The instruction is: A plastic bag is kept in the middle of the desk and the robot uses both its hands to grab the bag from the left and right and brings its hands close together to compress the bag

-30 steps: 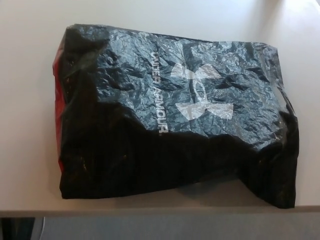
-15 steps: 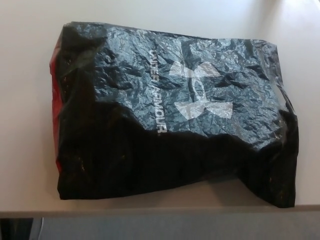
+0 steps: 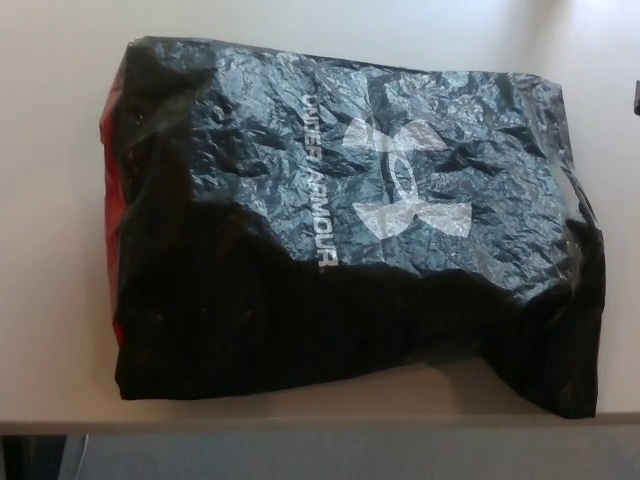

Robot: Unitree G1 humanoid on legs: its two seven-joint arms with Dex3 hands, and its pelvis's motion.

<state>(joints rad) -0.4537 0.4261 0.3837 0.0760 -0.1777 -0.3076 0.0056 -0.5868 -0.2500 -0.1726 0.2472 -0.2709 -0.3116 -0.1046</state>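
Observation:
A crumpled black plastic bag (image 3: 340, 230) with a white logo and white lettering lies flat in the middle of the pale desk (image 3: 50, 200), filling most of the head view. A red strip (image 3: 106, 150) shows along the bag's left edge. The near part of the bag lies in shadow. Only a tip of my right gripper shows in the picture.
The desk's front edge (image 3: 300, 425) runs just below the bag, with grey floor beneath it. A tiny dark sliver (image 3: 636, 95) sits at the right border, the tip of my right gripper. Bare desk surface lies left of and beyond the bag.
The whole picture has shifted a little, so the camera moved; the bag itself lies as before. The dark sliver at the right border is new.

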